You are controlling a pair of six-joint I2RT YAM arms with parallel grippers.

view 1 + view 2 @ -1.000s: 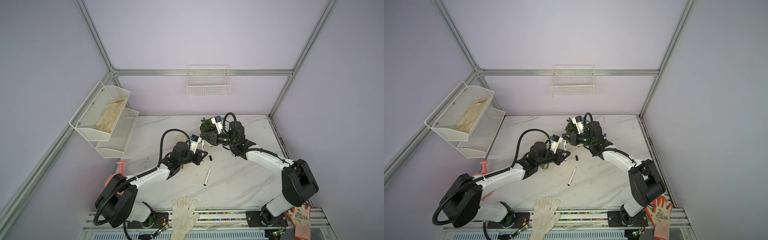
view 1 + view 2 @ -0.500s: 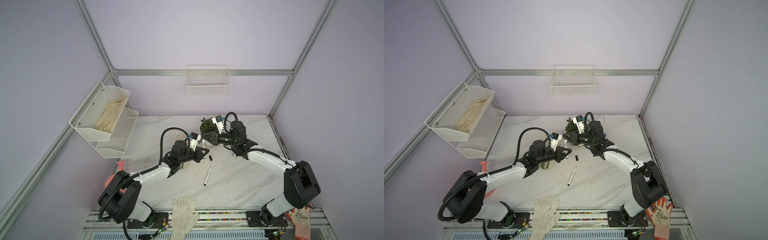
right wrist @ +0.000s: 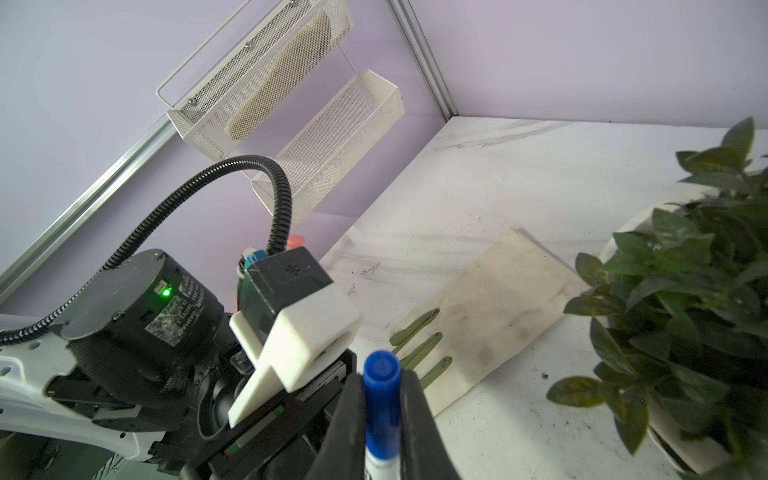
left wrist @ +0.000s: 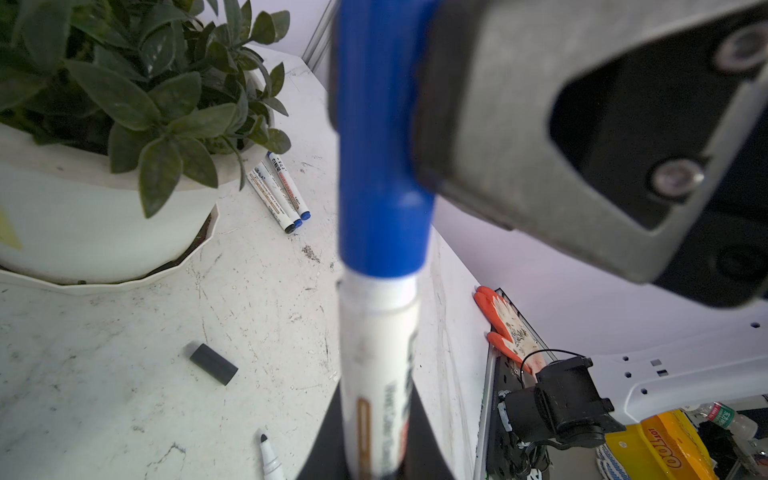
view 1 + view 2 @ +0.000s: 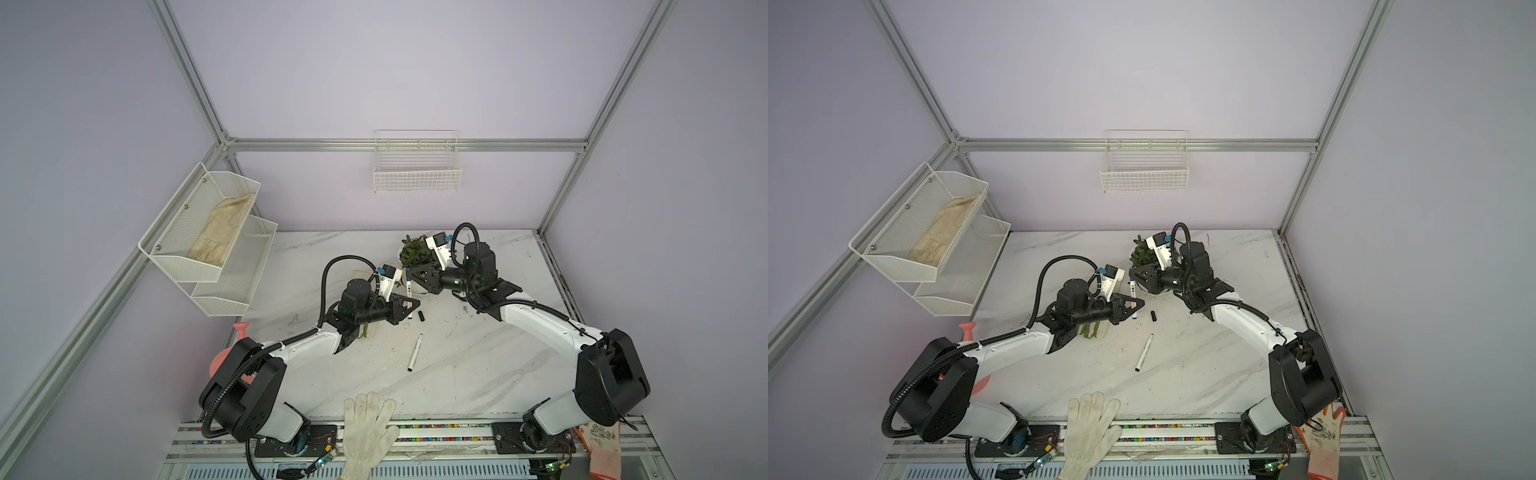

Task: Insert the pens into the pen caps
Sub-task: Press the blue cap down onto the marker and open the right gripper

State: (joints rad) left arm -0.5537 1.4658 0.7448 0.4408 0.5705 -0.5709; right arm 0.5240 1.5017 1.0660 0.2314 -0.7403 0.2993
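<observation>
**Stock on the bench. Clock hours are read on the table in both top views, with 12 at the back wall.**

1. Marble tabletop [image 5: 478,374]: lying under all the other items.
2. Two-tier mesh shelf [image 5: 208,232]: hanging on the side wall at 10 o'clock and holding a beige, cloth-like piece in its upper tier.
3. Wire basket [image 5: 417,174]: hanging on the back wall at 12 o'clock.
4. Potted plant [image 5: 415,253]: standing in a white pot at 12 o'clock, near the back edge.
5. Pale board [image 3: 486,307]: lying at 10 o'clock of centre, partly under the left arm, with three olive-green strips [image 3: 419,345] lying on it.
6. White glove [image 5: 368,432]: draping over the front edge at 6 o'clock.
7. Orange glove [image 5: 602,449]: lying at 4 o'clock.
8. Left gripper [image 5: 405,305]: clenching the white barrel of the held pen [image 5: 409,293] and holding it clear of the table between centre and pot.
9. Right gripper [image 5: 412,277]: reaching in from 2 o'clock and clenching the blue cap [image 3: 382,386], which is sitting over that pen's 12 o'clock end.
10. Uncapped pen [image 5: 414,352]: lying at centre, with its nib pointing toward 12 o'clock.
11. Further pens [image 4: 278,191]: lying side by side just beside the pot's foot and showing blue ends; the count is unclear.
12. Black cap [image 5: 422,316]: lying loose at 12 o'clock of the nib, near it but apart.
</observation>
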